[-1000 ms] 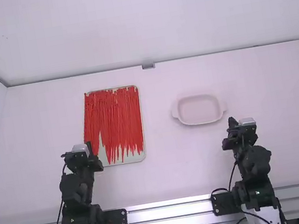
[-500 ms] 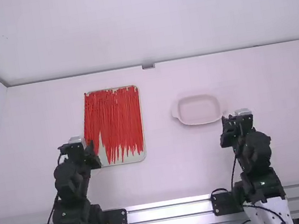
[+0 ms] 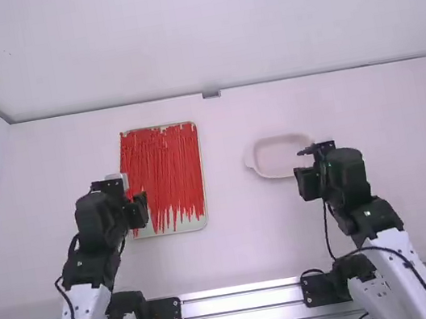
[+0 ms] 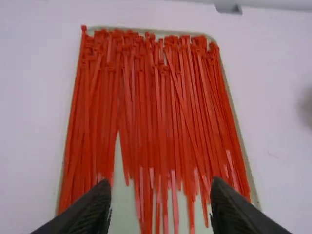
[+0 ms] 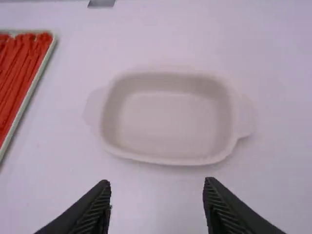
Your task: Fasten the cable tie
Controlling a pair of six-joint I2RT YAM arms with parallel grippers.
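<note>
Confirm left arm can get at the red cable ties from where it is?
Probably yes: the left pincer hangs open at the near end of the red cable ties, nothing between.

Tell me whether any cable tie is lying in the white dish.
No, the dish holds nothing but its bare white floor; the red cable ties lie on the tray.

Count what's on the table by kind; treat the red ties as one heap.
Heap of red cable ties: 1
Tray: 1
White dish: 1
Grey fitting at the far edge: 1
Total: 4
</note>
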